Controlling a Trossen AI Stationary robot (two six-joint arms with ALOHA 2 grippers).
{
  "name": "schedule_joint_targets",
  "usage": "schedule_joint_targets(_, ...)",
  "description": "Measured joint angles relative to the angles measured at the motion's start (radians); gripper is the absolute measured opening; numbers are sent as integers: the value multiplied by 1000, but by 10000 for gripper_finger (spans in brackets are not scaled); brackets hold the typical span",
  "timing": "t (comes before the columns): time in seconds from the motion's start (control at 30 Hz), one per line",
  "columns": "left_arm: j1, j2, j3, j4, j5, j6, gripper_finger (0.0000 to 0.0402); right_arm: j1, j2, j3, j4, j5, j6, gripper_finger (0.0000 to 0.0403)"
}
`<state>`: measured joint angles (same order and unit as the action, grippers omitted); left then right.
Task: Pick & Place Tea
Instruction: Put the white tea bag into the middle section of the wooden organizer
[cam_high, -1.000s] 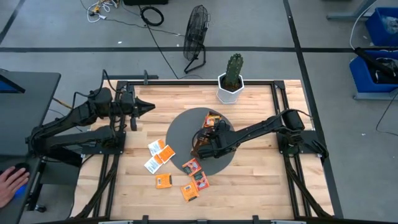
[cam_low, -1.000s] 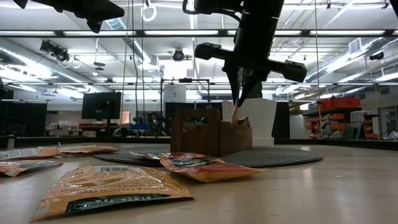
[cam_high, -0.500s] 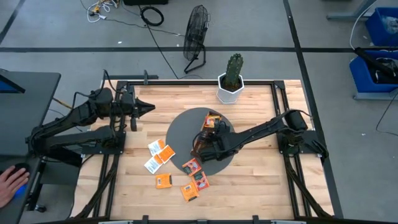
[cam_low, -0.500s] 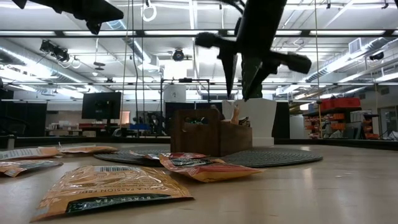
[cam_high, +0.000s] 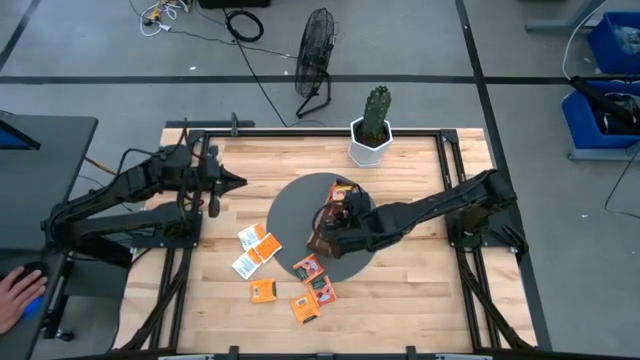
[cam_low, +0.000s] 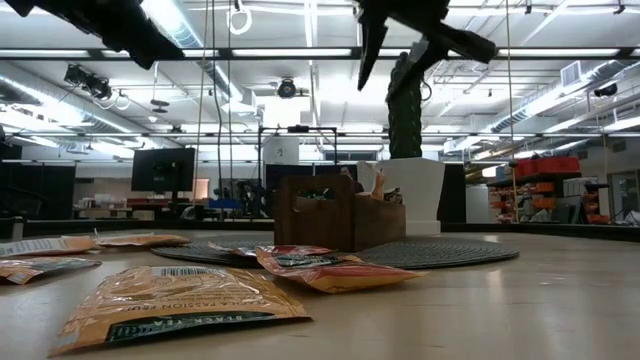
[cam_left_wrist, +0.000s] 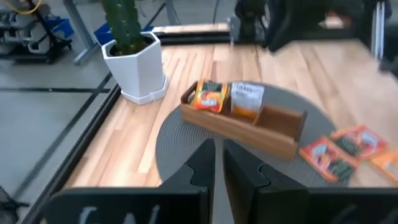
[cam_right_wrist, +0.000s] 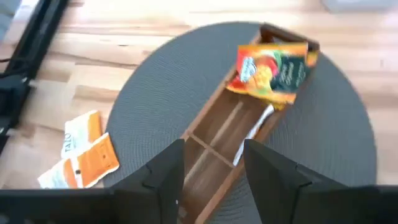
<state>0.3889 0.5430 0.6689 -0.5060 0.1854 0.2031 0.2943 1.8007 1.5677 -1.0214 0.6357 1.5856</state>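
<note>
We take the wooden tray (cam_high: 335, 214) as our landmark: a long, narrow, brown box with thin dividers, lying on a round dark mat (cam_high: 295, 215) with a fine woven texture, on the pale plank surface (cam_high: 420, 280). Our right pincer (cam_right_wrist: 214, 168) hangs well above the tray with its two dark fingers spread apart and nothing between them. At the tray's far end, toward the cactus pot (cam_high: 374, 142), two tea sachets (cam_right_wrist: 272, 67) stand tucked in, one bright orange and one paler; the middle compartment holds a pale one on edge, as far as we can tell. The loose tea sachets (cam_high: 258, 245) lie flat beside the mat on the side away from the pot, some overlapping, one (cam_high: 307, 267) resting on the mat's rim. They are thin, square paper packets with slightly crinkled, glossy faces. Our left pincer (cam_left_wrist: 213, 171) waits well apart from the tray, over the surface's left edge, fingers nearly together and holding nothing. We judge the risks to be these: a flat packet gives little edge to pinch, so the fingers may slide it across the smooth wood or lift two overlapping ones; and a low pass could knock the light tray or tip the standing sachets.
</note>
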Motion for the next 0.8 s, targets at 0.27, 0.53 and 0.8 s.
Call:
schedule_joint_targets(0.27, -14, 13, 0, -46, 16, 146, 84, 0, -73, 0, 1, 1, -146, 171)
schedule_joint_targets(0.53, -173, 88, 0, -119, -12, 248, 171, 0, -164, 0, -19, 2, -318, 172)
schedule_joint_targets(0.8, -361, 236, 0, -130, -85, 256, 197, 0, -227, 0, -116, 38, -356, 172)
